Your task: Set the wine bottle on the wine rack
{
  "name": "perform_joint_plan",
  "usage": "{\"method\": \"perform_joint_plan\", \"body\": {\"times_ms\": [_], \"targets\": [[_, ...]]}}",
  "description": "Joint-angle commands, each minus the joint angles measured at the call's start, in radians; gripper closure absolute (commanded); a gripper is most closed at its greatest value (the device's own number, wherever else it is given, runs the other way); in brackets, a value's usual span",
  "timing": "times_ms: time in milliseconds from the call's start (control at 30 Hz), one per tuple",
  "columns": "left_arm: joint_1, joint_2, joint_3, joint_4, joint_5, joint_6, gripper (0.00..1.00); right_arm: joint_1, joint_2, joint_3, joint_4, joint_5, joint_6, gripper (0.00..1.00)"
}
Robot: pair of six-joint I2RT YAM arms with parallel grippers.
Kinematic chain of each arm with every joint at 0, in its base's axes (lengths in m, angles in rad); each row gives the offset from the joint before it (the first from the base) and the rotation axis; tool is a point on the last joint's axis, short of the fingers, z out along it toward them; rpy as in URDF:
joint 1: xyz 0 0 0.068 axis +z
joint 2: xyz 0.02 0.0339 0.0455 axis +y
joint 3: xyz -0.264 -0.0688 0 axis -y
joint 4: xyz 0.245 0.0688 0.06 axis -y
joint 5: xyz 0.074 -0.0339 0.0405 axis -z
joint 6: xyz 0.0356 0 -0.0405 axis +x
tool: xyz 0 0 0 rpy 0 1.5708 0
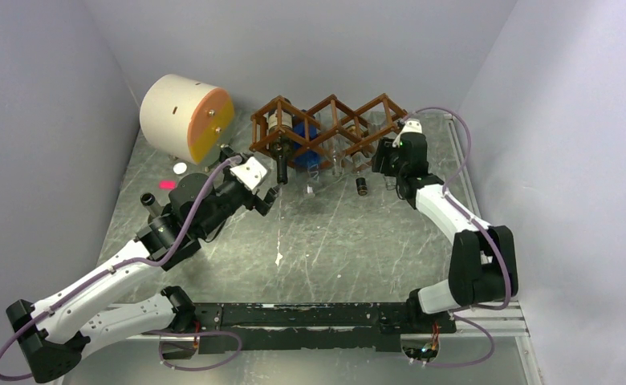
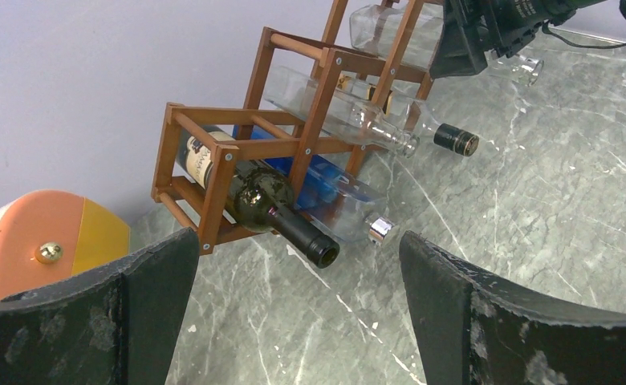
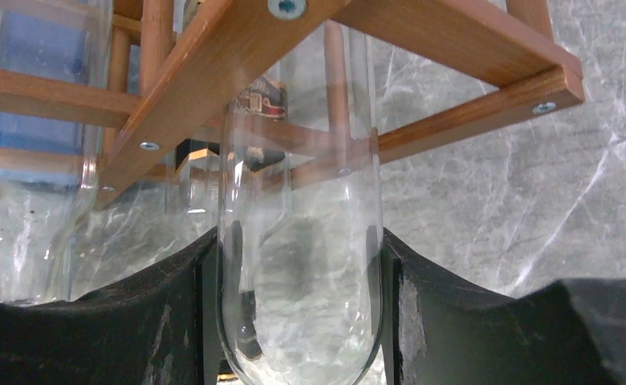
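The reddish-brown wine rack stands at the back of the table. My right gripper is shut on a clear glass wine bottle whose body lies in the rack's rightmost cell. A dark green bottle rests in the left cell, neck pointing out. My left gripper is open just in front of that neck, apart from it, with nothing between its fingers.
A blue-filled bottle and a clear bottle with a black cap also lie in the rack. A cream-and-orange cylinder sits left of the rack. A white disc lies near it. Grey walls close in on three sides.
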Motion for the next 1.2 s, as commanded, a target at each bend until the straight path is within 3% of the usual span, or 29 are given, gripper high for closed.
{"method": "perform_joint_plan", "body": {"times_ms": [0,267,367,667,1167], "targets": [[0.005,-0.002,0.002,0.030,0.029,-0.013,0.02,-0.016,0.020,0.059,0.117,-0.032,-0.049,1.00],[0.005,0.001,0.001,0.027,0.033,-0.015,0.02,-0.033,0.086,0.104,0.129,-0.060,-0.092,1.00],[0.005,0.000,0.001,0.028,0.033,-0.013,0.02,-0.041,0.120,0.156,0.096,-0.064,-0.094,0.95],[0.006,0.002,-0.001,0.029,0.034,-0.011,0.02,-0.043,0.159,0.182,0.107,-0.057,-0.136,0.72],[0.005,0.007,-0.003,0.030,0.037,-0.010,0.02,-0.043,0.146,0.152,0.126,0.008,-0.127,0.23]]}}
